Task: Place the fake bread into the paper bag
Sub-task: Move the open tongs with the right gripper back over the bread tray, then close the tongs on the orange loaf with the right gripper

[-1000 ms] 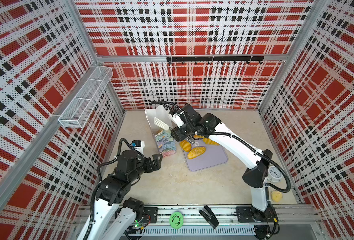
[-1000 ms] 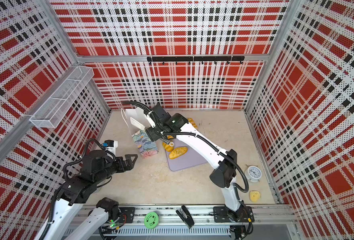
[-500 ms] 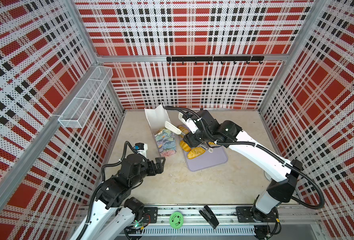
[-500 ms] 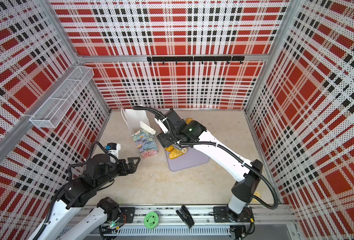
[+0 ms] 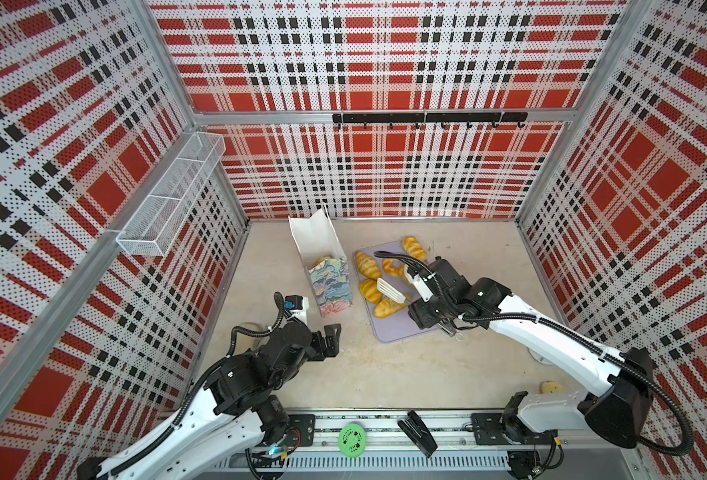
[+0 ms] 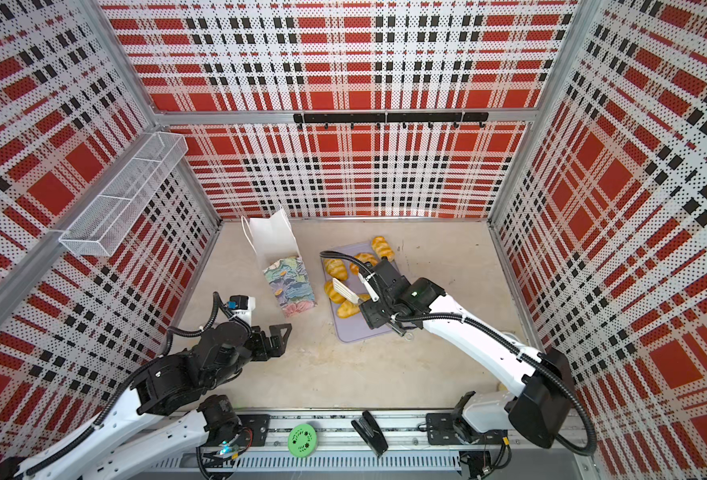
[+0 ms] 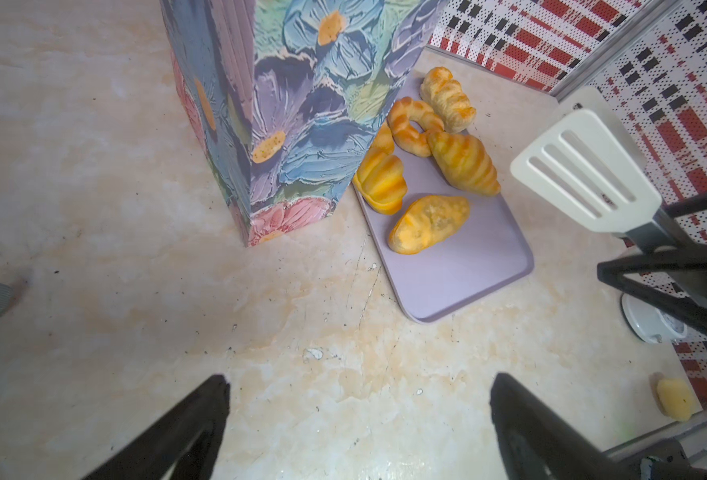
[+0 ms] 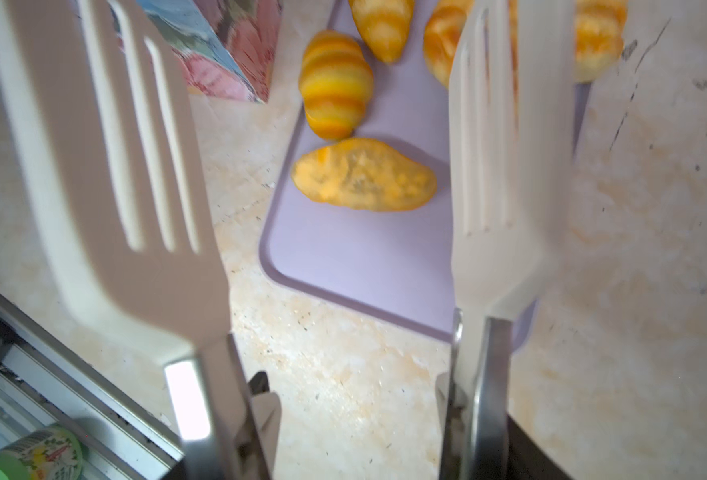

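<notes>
Right gripper (image 5: 424,313) is clamped on the steel arms of a pair of tongs (image 5: 389,289). In both top views its fingers are mostly buried under the wrist body, so the grip reads best from the left wrist view. Tong blades stand apart, nothing between them. In the right wrist view both blades are blurred and cut off at the frame edge. Their height above the tray (image 5: 393,332) can't be judged.

Left gripper (image 7: 359,379) is wide open and empty over bare tabletop (image 7: 136,291), near the base of the paper bag (image 5: 329,282), not touching. Only its fingertips show in its own wrist view.

Fake bread (image 5: 370,290) is on the lavender tray, just right of the bag.
- Five pieces are clear in a top view.
- A sixth croissant (image 7: 464,164) sits mostly under the right arm's cable there and shows properly only from the left wrist.
- One piece is half hidden behind the bag's corner in that wrist view.
- The loaf (image 8: 364,178) lies closest to the tray's empty end, no blade touching it.

Bag is upright, mouth open, white lining showing.
- Bag floor isn't visible.
- A tan bit (image 5: 322,261) shows at the front lip, can't tell if it's bread or print.
- Bag top is cut off in the left wrist view.

Yellow lump (image 5: 551,386) by the right arm's base is too small to identify. White round thing (image 7: 651,322) is mostly hidden behind the right gripper.
</notes>
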`<action>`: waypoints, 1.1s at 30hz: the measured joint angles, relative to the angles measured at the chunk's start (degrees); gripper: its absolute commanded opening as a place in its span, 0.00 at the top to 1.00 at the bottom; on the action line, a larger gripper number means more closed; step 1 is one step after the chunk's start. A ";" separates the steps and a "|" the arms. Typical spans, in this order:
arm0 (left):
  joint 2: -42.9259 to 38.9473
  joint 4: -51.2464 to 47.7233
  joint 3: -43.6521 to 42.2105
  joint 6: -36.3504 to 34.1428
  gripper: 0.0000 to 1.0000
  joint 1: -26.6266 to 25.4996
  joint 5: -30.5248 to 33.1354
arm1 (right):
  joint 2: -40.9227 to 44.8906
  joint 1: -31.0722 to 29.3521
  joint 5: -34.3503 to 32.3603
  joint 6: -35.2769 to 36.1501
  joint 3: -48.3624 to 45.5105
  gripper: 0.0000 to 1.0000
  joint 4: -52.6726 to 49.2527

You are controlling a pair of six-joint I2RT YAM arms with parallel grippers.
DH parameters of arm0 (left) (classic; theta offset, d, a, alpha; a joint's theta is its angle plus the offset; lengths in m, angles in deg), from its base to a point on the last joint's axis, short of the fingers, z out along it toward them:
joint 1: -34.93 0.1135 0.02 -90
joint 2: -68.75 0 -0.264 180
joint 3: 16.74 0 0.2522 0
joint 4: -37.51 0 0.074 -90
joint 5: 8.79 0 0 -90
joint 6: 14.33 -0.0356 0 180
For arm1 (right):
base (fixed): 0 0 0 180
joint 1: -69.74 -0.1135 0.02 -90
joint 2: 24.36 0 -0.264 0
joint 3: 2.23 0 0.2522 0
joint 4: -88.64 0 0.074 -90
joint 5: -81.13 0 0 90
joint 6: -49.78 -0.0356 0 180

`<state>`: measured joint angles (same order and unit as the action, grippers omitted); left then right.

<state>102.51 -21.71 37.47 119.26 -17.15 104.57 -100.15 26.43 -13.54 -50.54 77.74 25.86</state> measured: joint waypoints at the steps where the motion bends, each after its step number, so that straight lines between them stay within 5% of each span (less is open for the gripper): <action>1: 0.17 -0.02 -0.48 1.07 0.01 -0.92 1.05 | 1.16 1.09 0.76 -0.15 -1.95 0.30 0.37; 19: 18.14 1.25 -1.79 17.09 0.01 -19.26 13.20 | 4.31 15.76 21.07 -3.26 -18.34 0.32 6.86; 33: 19.61 3.32 -1.90 13.57 0.01 -18.69 12.63 | -4.96 16.83 28.68 -7.30 -19.41 0.38 13.97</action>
<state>122.12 -18.38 35.57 132.83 -35.83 117.20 -105.11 43.26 15.14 -57.84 58.34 39.83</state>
